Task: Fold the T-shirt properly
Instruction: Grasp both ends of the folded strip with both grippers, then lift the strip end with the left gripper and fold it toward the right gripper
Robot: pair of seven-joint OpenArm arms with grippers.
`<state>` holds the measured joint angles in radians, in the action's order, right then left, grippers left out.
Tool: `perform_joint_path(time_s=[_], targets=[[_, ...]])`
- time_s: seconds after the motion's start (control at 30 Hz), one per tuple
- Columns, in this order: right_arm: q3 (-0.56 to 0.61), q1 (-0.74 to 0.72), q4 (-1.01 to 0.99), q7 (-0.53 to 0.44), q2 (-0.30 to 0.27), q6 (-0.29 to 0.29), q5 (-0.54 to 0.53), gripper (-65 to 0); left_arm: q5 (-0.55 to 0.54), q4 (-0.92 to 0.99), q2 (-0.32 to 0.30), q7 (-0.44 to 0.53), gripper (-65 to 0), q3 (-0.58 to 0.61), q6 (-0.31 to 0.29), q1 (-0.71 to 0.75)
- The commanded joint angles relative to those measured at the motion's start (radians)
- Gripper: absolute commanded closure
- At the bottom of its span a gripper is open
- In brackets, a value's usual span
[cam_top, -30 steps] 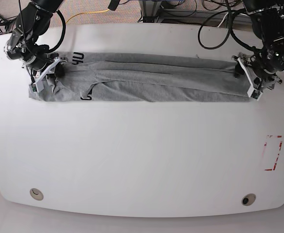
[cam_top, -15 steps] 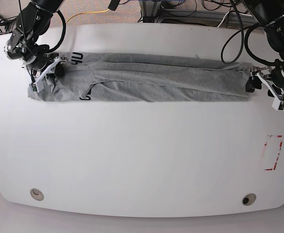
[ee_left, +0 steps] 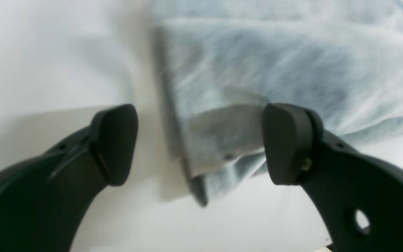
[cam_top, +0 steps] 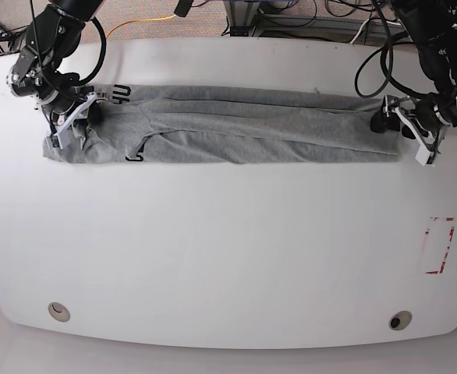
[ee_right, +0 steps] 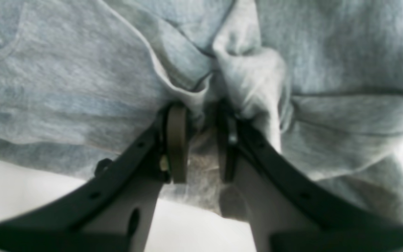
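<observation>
The grey T-shirt [cam_top: 244,128] lies folded into a long strip across the far half of the white table [cam_top: 228,249], with black lettering [cam_top: 122,93] near its left end. My right gripper [cam_top: 84,117] is at that left end. In the right wrist view the right gripper [ee_right: 201,119] is shut on a bunched fold of the T-shirt [ee_right: 65,80]. My left gripper [cam_top: 392,123] is at the strip's right end. Seen from the left wrist, the left gripper [ee_left: 199,141] stands open, and the T-shirt [ee_left: 275,70] has its end hem lying between the fingers [ee_left: 114,143] without being pinched.
A red-outlined rectangle [cam_top: 439,245] is marked on the table at the right. Two round holes [cam_top: 58,312] [cam_top: 400,320] sit near the front edge. Cables [cam_top: 338,31] and equipment lie beyond the table's far edge.
My left gripper opened wider, swung off to the right of the shirt's end, then came back to it. The right gripper kept its hold and barely moved.
</observation>
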<state>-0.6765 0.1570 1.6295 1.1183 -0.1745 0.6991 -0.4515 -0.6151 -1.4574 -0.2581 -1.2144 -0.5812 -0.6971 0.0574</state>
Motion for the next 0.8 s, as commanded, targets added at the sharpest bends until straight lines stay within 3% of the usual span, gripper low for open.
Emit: perform_joint_path(time_s=[0.0,0.1,0.17,0.23,0.33,0.37,0.77], targets=[[-0.004,-0.007,0.013,-0.005,-0.017,-0.001,-0.007,-13.3,-0.004,0.007,0.001,-0.002,-52.1,0.000,-0.001,-0.006],[-0.004,-0.009,0.016,-0.005,-0.017,-0.001,-0.007,-13.5,-0.004,0.024,0.009,-0.002,-51.5,0.027,-0.001,-0.014],[-0.004,-0.009,0.016,-0.005,-0.017,-0.001,-0.007,-13.5,-0.004,0.017,0.009,-0.002,-46.4,0.048,-0.001,-0.008],[-0.004,-0.009,0.012,-0.005,-0.017,-0.001,-0.007,-13.5,-0.004,0.017,0.010,-0.002,-33.9,0.063,-0.001,-0.008],[-0.004,-0.009,0.012,-0.007,-0.017,-0.001,-0.005,-13.5,-0.002,0.011,0.032,-0.002,-6.1,0.065,-0.001,-0.012],[-0.004,-0.009,0.012,-0.007,-0.017,-0.001,-0.005,-13.5,-0.002,0.007,0.039,-0.002,-1.5,0.063,-0.001,-0.012],[-0.004,-0.009,0.012,-0.007,-0.015,-0.001,-0.007,-13.5,-0.001,-0.451,0.081,-0.009,-2.6,0.125,-0.001,0.034]])
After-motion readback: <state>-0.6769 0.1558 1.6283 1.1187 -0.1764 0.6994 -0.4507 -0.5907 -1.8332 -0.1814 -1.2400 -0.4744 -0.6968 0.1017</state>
